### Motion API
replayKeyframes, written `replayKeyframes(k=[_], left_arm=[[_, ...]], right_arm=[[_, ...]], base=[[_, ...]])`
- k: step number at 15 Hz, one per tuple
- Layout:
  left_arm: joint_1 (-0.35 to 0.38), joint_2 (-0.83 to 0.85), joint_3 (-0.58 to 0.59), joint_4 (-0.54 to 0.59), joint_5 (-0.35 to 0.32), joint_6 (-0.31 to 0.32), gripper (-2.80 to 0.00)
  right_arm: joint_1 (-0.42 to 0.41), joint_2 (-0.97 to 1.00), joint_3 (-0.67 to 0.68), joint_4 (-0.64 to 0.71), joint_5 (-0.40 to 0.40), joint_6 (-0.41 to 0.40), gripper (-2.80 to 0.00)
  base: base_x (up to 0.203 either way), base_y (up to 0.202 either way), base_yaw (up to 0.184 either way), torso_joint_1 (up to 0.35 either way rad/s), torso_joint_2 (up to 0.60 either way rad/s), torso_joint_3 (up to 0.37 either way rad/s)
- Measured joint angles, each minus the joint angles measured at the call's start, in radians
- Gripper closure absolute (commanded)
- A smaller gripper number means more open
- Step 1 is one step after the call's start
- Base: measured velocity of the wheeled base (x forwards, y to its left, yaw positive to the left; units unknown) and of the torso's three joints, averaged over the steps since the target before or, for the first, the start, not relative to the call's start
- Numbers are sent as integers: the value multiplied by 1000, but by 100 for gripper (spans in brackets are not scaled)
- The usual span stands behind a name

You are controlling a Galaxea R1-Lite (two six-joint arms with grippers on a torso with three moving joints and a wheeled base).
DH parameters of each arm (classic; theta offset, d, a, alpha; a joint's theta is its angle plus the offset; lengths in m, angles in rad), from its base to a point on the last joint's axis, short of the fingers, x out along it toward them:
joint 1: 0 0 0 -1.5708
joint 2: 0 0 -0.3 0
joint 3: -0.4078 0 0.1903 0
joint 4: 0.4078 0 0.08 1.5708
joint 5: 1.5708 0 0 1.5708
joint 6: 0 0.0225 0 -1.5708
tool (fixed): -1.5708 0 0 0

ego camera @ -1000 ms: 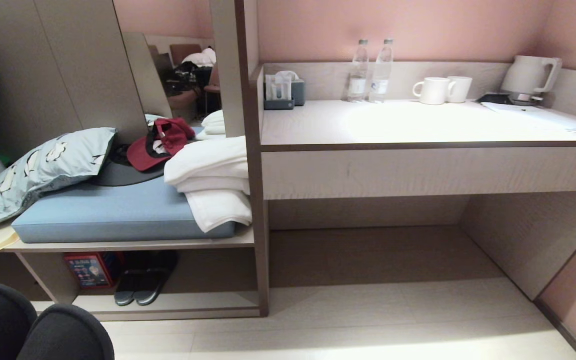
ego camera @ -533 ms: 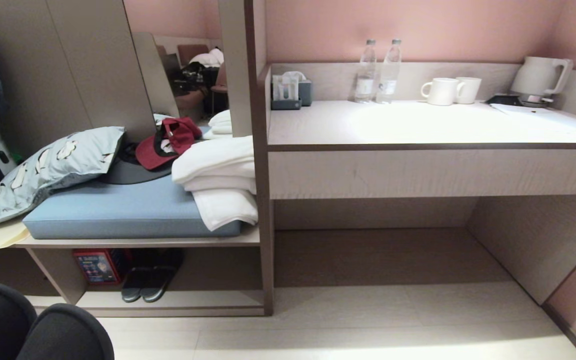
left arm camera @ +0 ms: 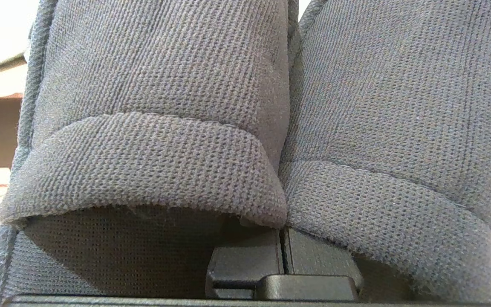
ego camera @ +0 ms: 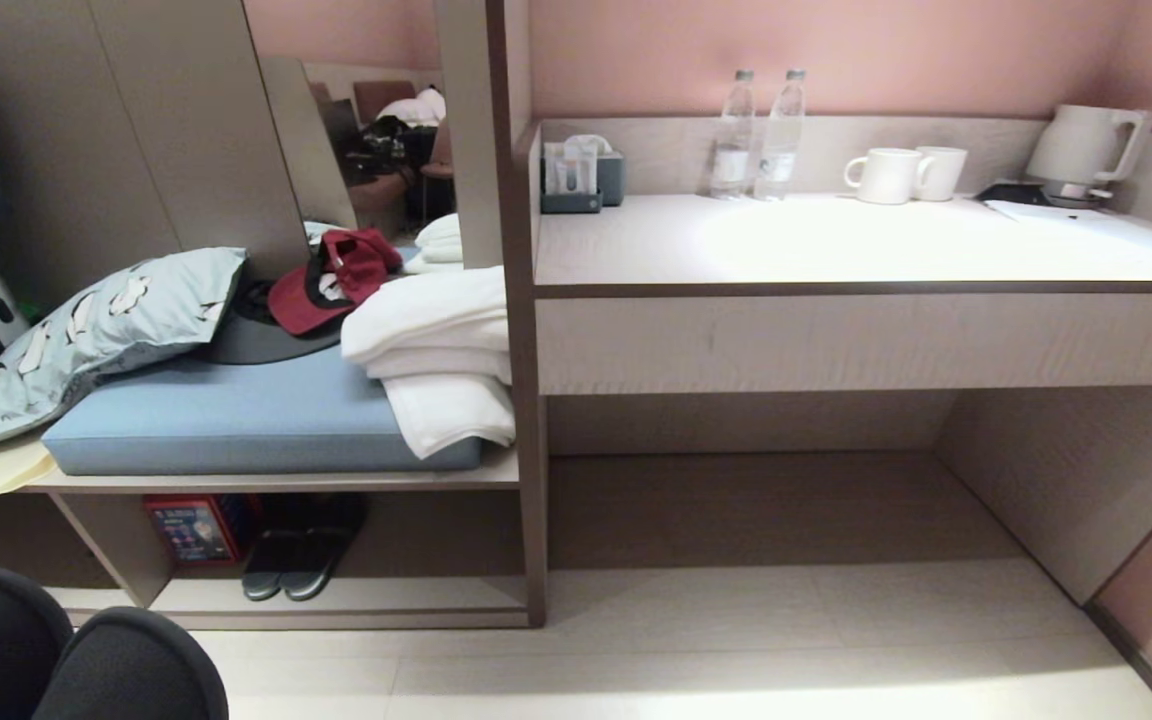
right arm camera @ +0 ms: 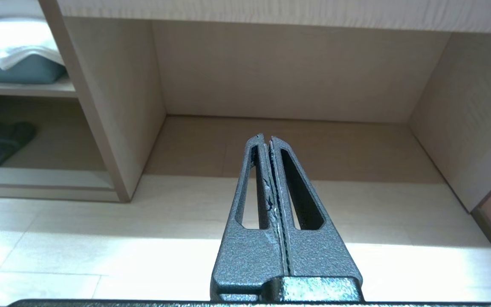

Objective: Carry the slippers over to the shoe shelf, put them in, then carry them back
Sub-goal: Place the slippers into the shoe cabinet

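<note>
Head view high, facing desk (ego camera: 836, 250); wrist views low, right sharing its recess

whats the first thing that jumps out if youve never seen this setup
The left wrist view is filled by the black slippers, clamped side by side in the shut left end effector. Ahead, in the head view, another dark pair already sits in the shoe shelf under the blue cushion. The right end effector hangs shut and empty before the desk recess.
</note>
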State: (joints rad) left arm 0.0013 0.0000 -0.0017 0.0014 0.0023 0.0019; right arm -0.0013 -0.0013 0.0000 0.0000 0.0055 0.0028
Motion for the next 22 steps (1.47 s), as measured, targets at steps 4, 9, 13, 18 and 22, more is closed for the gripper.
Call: replayKeyframes(k=[4,9,13,18,22], left_arm=[[0,0,0,0,0,0,0],[0,0,0,0,0,0,0],[0,0,0,0,0,0,0],[0,0,0,0,1,0,0],[0,0,0,0,0,0,0]], right_arm=[[0,0,0,0,0,-1,0],[0,0,0,0,0,-1,0],[0,0,0,0,0,-1,0],[0,0,0,0,0,-1,0],[0,0,0,0,0,-1,0]], base=[[0,0,0,4,3,-186],[0,0,0,0,2,-199],[0,0,0,3,3,-199],[0,0,0,3,5,-200],[0,0,0,7,1,-201]])
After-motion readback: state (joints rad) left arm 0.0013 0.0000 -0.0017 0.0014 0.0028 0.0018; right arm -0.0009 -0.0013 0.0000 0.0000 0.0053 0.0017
